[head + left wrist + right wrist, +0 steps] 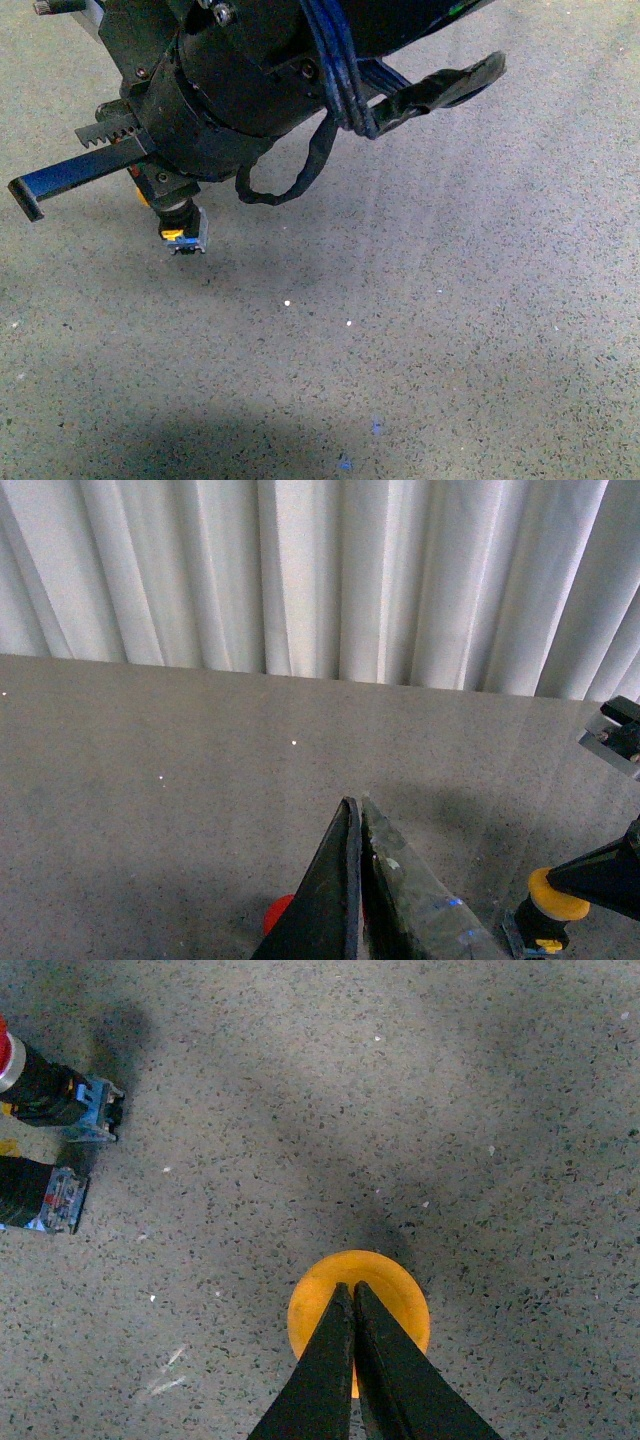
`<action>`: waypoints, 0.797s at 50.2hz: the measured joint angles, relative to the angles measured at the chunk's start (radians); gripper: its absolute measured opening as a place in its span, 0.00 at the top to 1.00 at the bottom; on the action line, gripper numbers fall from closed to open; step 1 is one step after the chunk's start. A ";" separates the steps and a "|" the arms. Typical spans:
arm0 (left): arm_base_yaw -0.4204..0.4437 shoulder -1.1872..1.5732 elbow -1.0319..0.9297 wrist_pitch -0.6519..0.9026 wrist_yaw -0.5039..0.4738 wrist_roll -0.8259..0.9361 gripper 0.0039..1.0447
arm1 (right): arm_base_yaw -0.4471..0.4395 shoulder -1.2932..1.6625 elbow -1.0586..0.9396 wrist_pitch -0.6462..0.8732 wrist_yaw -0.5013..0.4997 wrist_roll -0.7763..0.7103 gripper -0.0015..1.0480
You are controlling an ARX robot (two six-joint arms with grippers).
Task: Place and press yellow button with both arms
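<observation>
right end effector (352, 1286) clenched empty, tips on top of yellow button (403, 1303), button upright on tabletop (500, 1110). left end effector (357, 802) clenched too, red button (277, 913) just beside.

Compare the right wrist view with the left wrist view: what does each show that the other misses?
Right wrist only: the yellow button from straight above, plus two more buttons standing upright, a red-capped one and a black one. Left wrist only: the white curtain, the shut left gripper, and a red object partly hidden behind it. Both: the yellow button, the shut right gripper on its cap, and the speckled floor.
</observation>
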 joint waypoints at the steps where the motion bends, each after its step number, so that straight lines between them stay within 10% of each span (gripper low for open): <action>1: 0.000 0.000 0.000 0.000 0.000 0.000 0.99 | 0.000 0.002 0.002 -0.003 0.000 0.002 0.99; 40: 0.000 0.000 0.000 0.000 0.000 0.000 0.99 | -0.131 -0.170 -0.136 0.257 0.008 0.292 0.99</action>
